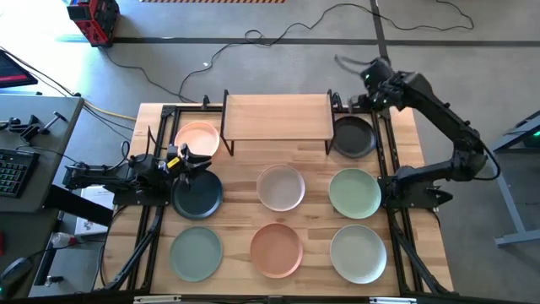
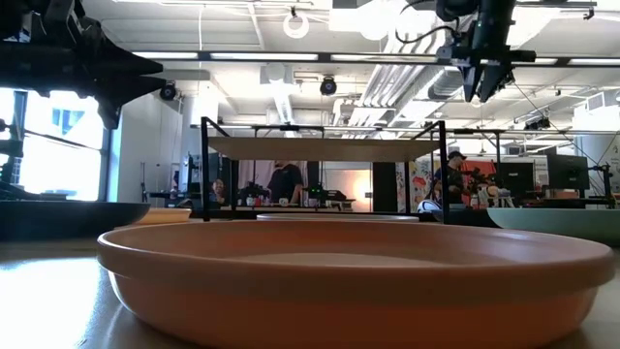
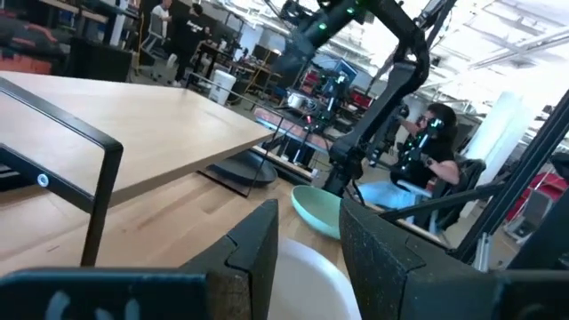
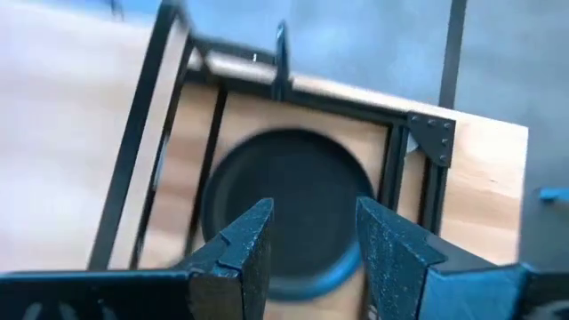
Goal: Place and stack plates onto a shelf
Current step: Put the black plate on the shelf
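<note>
Black plate [image 4: 293, 209] blurred, partly behind right gripper [image 4: 313, 233]

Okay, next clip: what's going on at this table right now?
Two robot arms work at a table with eight plates laid out and a small shelf with nothing on top yet. The right gripper hangs open above the black plate beside the shelf's right end, not touching it. The left gripper is part open and raised between the peach plate and the dark teal plate. Neither holds anything.
</note>
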Controlling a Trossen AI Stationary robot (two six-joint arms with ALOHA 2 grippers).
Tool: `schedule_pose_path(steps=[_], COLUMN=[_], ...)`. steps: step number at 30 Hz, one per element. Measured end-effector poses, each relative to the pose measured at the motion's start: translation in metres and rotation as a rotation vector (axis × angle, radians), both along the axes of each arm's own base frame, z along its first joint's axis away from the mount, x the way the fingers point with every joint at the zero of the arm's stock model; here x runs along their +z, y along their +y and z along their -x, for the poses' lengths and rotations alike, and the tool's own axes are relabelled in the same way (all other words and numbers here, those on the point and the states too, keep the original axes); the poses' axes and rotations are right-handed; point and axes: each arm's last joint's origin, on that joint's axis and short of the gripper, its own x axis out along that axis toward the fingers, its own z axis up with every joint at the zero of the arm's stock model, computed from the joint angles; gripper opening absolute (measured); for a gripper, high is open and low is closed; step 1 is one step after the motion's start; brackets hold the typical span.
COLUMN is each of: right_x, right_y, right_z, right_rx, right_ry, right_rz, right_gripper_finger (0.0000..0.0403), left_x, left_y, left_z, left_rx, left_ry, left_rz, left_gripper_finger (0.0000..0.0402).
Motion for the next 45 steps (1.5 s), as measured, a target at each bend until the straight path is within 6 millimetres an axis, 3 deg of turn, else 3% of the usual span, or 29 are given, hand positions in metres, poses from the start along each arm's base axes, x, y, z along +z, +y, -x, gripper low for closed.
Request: schedule_pose_path(steps=[7, 12, 16, 29, 38, 45], right_x=[-0.003, -0.027, -0.053, -0.138, -0.168, -0.173], right_y=[-0.030, -0.039, -0.033, 0.015, 0.025, 0.020], right_z=[0.017, 0.010, 0.005, -0.006, -0.007, -0.007], right_rx=[-0.170, -0.254, -0.307, -0.476, -0.617, -0.711], right_ry=[-0.062, -0.086, -0.084, 0.033, -0.017, -0.072], right_rz=[0.027, -0.070, -0.164, -0.441, -0.430, -0.359], right_gripper_finger=[0.0142, 0.0142, 0.0142, 0.0142, 0.0142, 0.0142], left_x=[0.000, 0.000, -0.001, -0.001, -0.001, -0.001], left_y=[0.000, 0.000, 0.000, 0.000, 0.000, 0.000], left_z=[0.000, 0.000, 0.000, 0.000, 0.000, 0.000], left_rx=[0.009, 0.010, 0.011, 0.011, 0.011, 0.011], left_ry=[0.008, 0.010, 0.013, 0.018, 0.021, 0.020], left_rz=[-0.024, -0.024, -0.024, -0.032, -0.041, -0.040], left_gripper_finger=[0.0108, 0.0108, 0.0108, 0.0108, 0.0108, 0.0108])
